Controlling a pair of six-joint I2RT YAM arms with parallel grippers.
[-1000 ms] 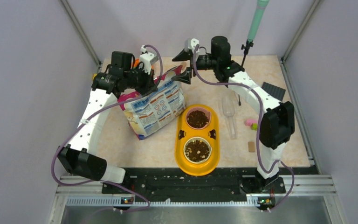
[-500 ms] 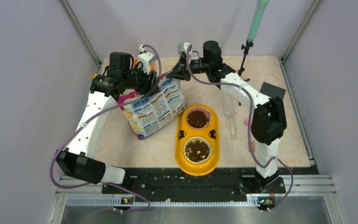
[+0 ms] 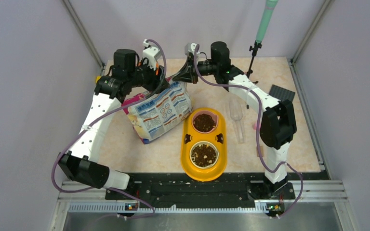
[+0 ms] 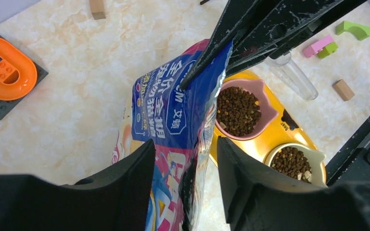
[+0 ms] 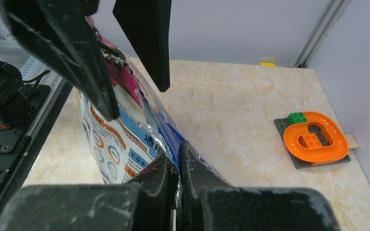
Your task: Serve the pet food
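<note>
The glossy magenta-and-blue cat food bag (image 3: 160, 111) leans upright at the back left, beside the yellow feeder (image 3: 221, 126). Pet food, dark brown kibble, fills its pink bowl (image 3: 204, 122) and its white bowl (image 3: 204, 155). My right gripper (image 5: 179, 168) is shut on the bag's top corner (image 5: 171, 139). My left gripper (image 4: 185, 159) is open, one finger on each side of the bag's top edge (image 4: 192, 144) with gaps showing. In the left wrist view the right gripper's fingers (image 4: 250, 33) pinch the bag's far corner above the pink bowl's kibble (image 4: 238, 109).
A clear plastic scoop (image 3: 236, 118) lies right of the feeder. An orange ring on a dark brick plate (image 5: 313, 139) sits in the back left corner. Small toy blocks (image 4: 343, 89) lie at the right. A green pole on a stand (image 3: 255, 53) rises at the back.
The left gripper has opened off the bag's top edge and stays astride it. The right gripper shut on the bag's top corner.
</note>
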